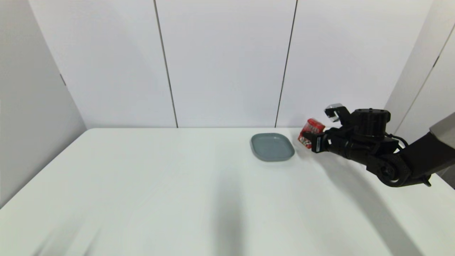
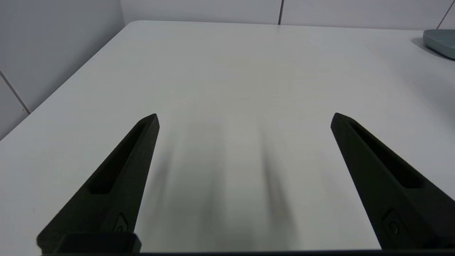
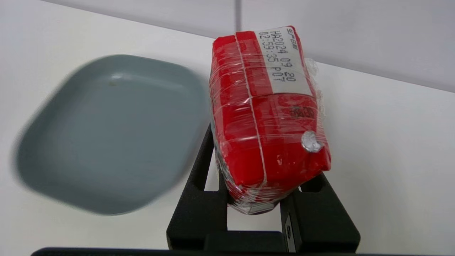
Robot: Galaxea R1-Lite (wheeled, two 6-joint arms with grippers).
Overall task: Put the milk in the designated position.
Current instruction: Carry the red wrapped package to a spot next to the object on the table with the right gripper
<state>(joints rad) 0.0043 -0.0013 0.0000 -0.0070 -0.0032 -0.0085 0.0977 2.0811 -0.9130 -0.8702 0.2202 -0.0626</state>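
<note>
Head view shows a white worktop (image 1: 177, 199) w/ white wall panels behind it. Right arm reaches in from the right side, and the right pincer (image 1: 308, 138) is closed on the milk (image 1: 311, 133), a small red carton, holding it tilted and lifted clear of the worktop. Milk sits just right of a grey plate (image 1: 272, 147), near it but not touching and not over it. Plate is a shallow rounded rectangle lying flat toward the back of the worktop, right of centre. Right wrist view gives a close look: milk (image 3: 265, 113) is clamped betw. the two black fingers (image 3: 199, 199) at its lower end, wrapped in clear film, w/ a white date label on its upper face and a small round foil straw seal near one corner. Grey plate (image 3: 103, 131) lies beside and below the carton in this view, blurred. Left wrist view shows the left pincer (image 2: 245, 119) w/ fingers spread wide apart, gripping nothing, hovering low over bare worktop (image 2: 245, 71) on the robot's left side; an edge of the plate (image 2: 440, 42) peeks in far off.
</note>
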